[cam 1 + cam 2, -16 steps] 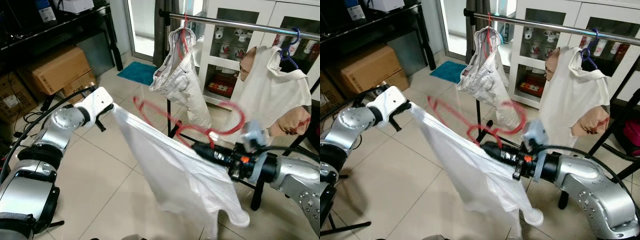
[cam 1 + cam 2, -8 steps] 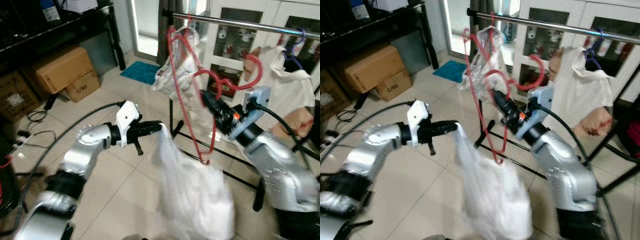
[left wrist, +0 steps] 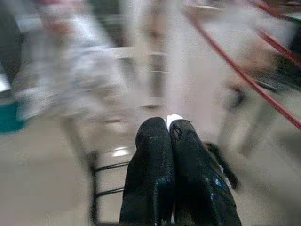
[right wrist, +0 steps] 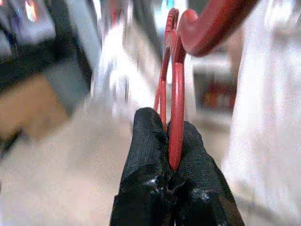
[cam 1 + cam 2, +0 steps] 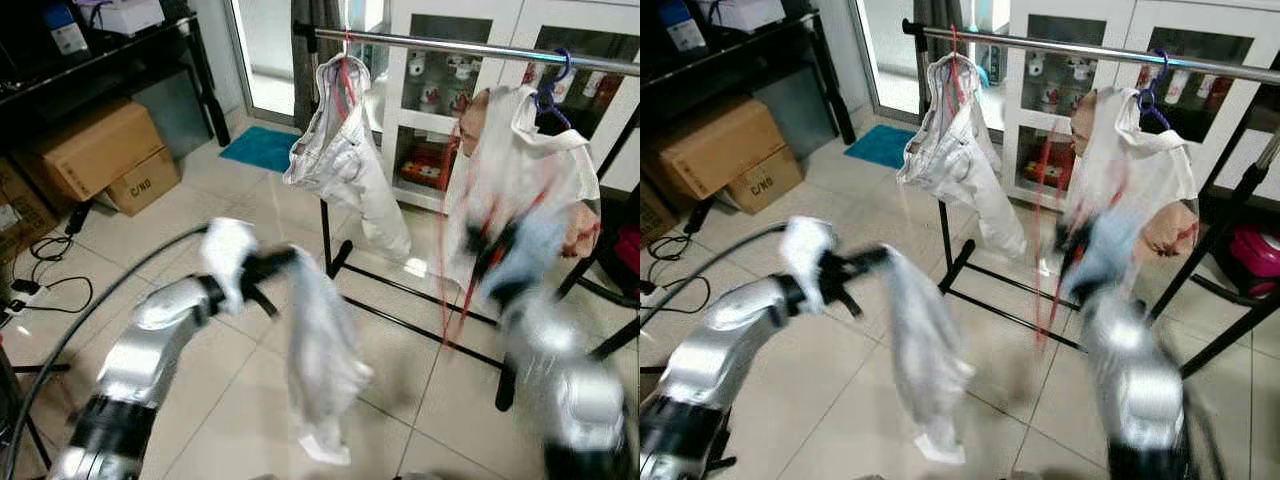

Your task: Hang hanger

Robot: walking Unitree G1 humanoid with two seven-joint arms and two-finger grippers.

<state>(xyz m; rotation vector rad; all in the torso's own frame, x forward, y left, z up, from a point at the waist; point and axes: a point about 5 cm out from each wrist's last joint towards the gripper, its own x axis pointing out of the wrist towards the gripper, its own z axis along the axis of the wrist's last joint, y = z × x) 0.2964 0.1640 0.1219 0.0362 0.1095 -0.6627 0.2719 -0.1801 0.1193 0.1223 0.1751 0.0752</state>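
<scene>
Both eye views are smeared by motion. My left gripper (image 5: 283, 263) is shut on the top edge of a white garment (image 5: 318, 350), which droops toward the floor. In the left wrist view a bit of white cloth shows between the shut fingertips (image 3: 155, 129). My right gripper (image 4: 170, 128) is shut on a red hanger (image 4: 176, 94). In the eye views that hanger (image 5: 462, 255) is a blurred red streak in front of the hung white shirt (image 5: 535, 165), below the metal rail (image 5: 450, 44). It appears apart from the garment.
White trousers (image 5: 345, 160) hang on a red hanger at the rail's left end, and the white shirt hangs on a blue hanger (image 5: 552, 85). The rack's black feet (image 5: 400, 315) cross the tiled floor. Cardboard boxes (image 5: 95, 150) and cables lie left; a glass cabinet (image 5: 440, 90) stands behind.
My right arm has swung the red hanger right, in front of the hung shirt. The white garment has dropped off it and dangles from my left gripper, which sits lower.
</scene>
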